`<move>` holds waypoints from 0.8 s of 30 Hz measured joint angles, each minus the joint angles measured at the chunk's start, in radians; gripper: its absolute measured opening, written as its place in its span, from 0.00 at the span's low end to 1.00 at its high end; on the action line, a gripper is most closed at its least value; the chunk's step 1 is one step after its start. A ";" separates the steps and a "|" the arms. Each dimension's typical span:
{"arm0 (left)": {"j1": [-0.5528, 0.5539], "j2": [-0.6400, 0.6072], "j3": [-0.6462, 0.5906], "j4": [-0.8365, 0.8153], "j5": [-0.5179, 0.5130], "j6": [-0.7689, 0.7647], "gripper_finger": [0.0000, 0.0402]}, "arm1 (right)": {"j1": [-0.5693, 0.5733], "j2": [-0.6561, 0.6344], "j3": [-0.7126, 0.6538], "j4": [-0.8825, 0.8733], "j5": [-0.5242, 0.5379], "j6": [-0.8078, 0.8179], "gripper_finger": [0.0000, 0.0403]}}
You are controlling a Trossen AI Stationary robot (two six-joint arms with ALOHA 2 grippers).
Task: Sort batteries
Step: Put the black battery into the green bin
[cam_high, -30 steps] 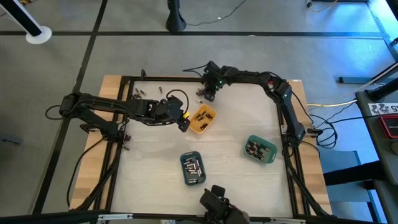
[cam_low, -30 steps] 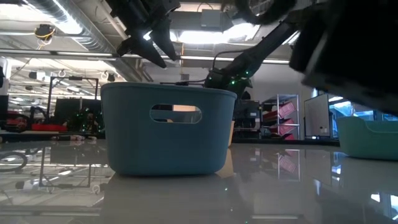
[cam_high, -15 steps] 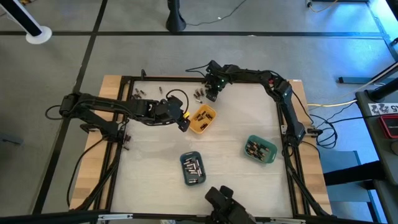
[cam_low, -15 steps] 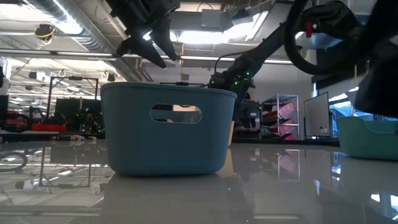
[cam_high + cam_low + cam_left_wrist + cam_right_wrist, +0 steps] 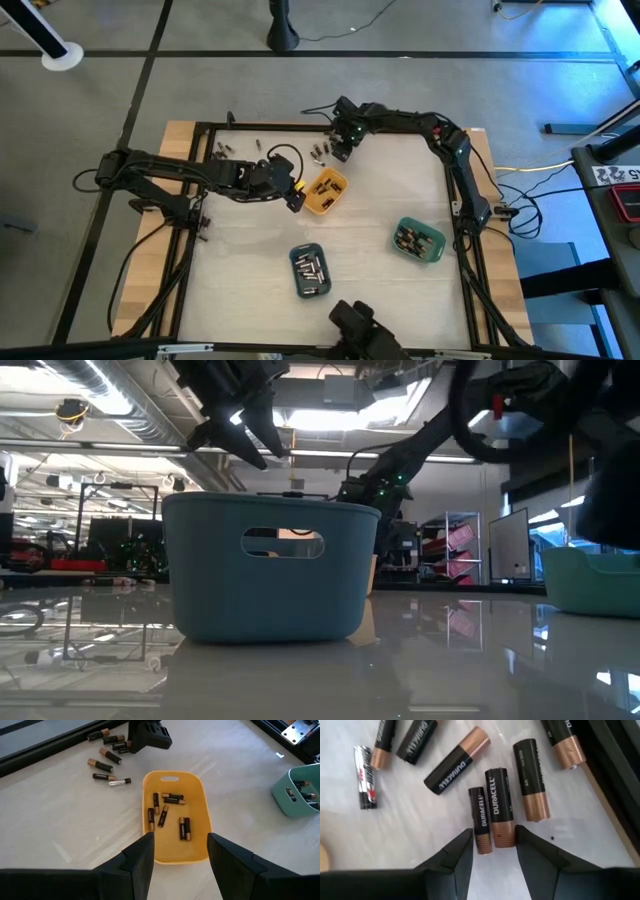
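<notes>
Right gripper [image 5: 492,851] part open, empty, hanging over loose batteries [image 5: 499,805] at table's far edge. 2 cells touching side by side below: hard, smooth, rolly, light. Pinch mid-body, across width. Left gripper [image 5: 179,851] also parted, empty, above orange tray [image 5: 196,795].

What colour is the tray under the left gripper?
Orange-yellow tray, clearest in the left wrist view.

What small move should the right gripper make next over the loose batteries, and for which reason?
Probably lower straight down. The right gripper is open, above two black-and-copper batteries lying side by side between its fingers, not yet gripped. Left gripper waits open above the yellow tray.
</notes>
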 joint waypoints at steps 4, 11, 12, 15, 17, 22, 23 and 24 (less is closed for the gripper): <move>-0.005 0.000 0.000 -0.001 0.000 0.010 0.43 | -0.001 0.004 0.022 0.001 -0.035 0.033 0.37; -0.005 0.000 0.000 -0.002 0.001 0.016 0.43 | 0.000 0.006 0.031 0.003 -0.038 0.085 0.35; -0.005 0.000 0.000 -0.002 0.001 0.016 0.43 | -0.001 0.006 0.031 0.003 -0.038 0.086 0.33; -0.005 0.000 0.000 -0.002 0.001 0.016 0.43 | 0.000 0.006 0.032 0.004 -0.037 0.100 0.26; -0.005 0.000 0.000 -0.002 0.001 0.016 0.43 | 0.000 0.006 0.032 0.006 -0.037 0.101 0.20; -0.005 0.000 0.000 -0.002 0.001 0.016 0.43 | 0.000 0.006 0.032 0.011 -0.031 0.101 0.12; -0.005 0.000 0.000 -0.002 0.001 0.016 0.43 | 0.001 0.006 0.032 0.011 -0.029 0.101 0.12; -0.005 0.000 0.000 -0.003 0.001 0.016 0.43 | 0.001 0.006 0.033 0.011 -0.029 0.101 0.12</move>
